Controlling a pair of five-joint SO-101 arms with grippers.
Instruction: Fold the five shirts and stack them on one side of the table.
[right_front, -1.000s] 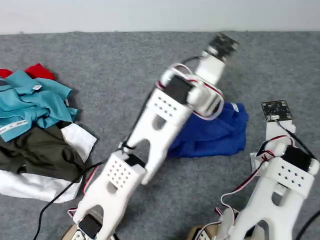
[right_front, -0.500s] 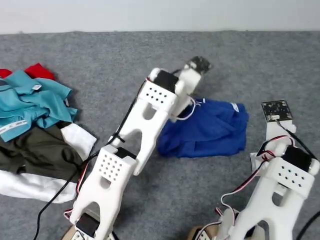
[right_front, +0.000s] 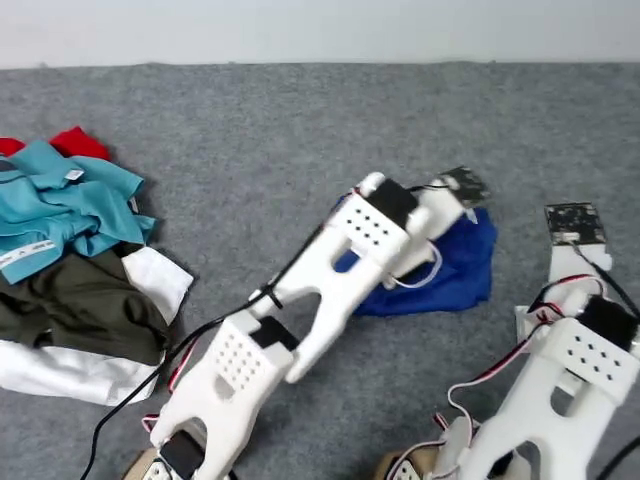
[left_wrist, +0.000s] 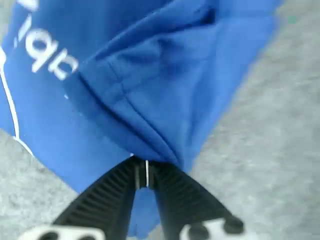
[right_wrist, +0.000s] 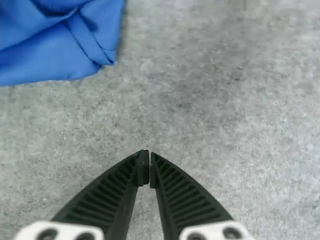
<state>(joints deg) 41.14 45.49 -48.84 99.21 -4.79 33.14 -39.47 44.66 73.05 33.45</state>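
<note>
A blue shirt (right_front: 462, 268) lies bunched on the grey carpet right of centre. The left arm stretches over it from the near left. In the left wrist view my left gripper (left_wrist: 141, 172) is shut on a fold of the blue shirt (left_wrist: 150, 90), with cloth pinched at its tips. My right gripper (right_wrist: 145, 170) is shut with nothing in it, just above bare carpet; an edge of the blue shirt (right_wrist: 60, 45) lies a short way ahead of it. The right arm (right_front: 575, 330) stands at the near right, beside the shirt.
At the far left lies a heap of shirts: a teal one (right_front: 65, 205) on top, a red one (right_front: 80, 142) behind, a dark olive one (right_front: 85, 305) and a white one (right_front: 60, 370) beneath. Grey carpet (right_front: 250, 130) covers the table.
The left arm has come down and shut its gripper on the blue cloth; the shirt now looks more bunched. The right arm has shifted slightly.
</note>
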